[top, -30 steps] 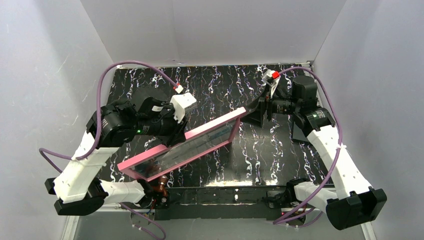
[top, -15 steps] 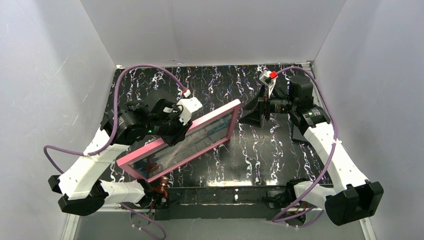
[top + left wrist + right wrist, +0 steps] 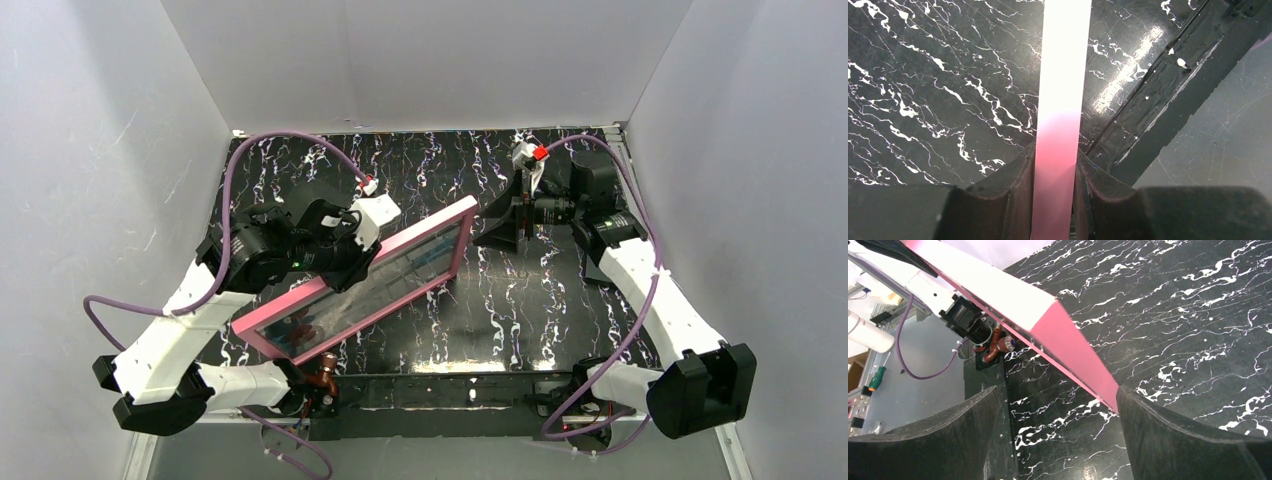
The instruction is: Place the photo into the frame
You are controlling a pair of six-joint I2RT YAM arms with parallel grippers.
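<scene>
The frame, pink-red with a clear pane, is held tilted above the black marbled table, its low corner near the front left. Teal and reddish tones of the photo show behind the pane. My left gripper is shut on the frame's upper long edge. In the left wrist view that pink edge runs straight between the two fingers. My right gripper stands open just right of the frame's top right corner. In the right wrist view the frame's corner reaches down to the right finger; I cannot tell whether they touch.
White walls close in the table on three sides. A black rail runs along the near edge between the arm bases, with a copper-coloured fitting at its left. Purple cables loop above both arms.
The left arm now holds the frame almost still. The right gripper has shifted left and slightly back, staying open beside the frame's top corner.
</scene>
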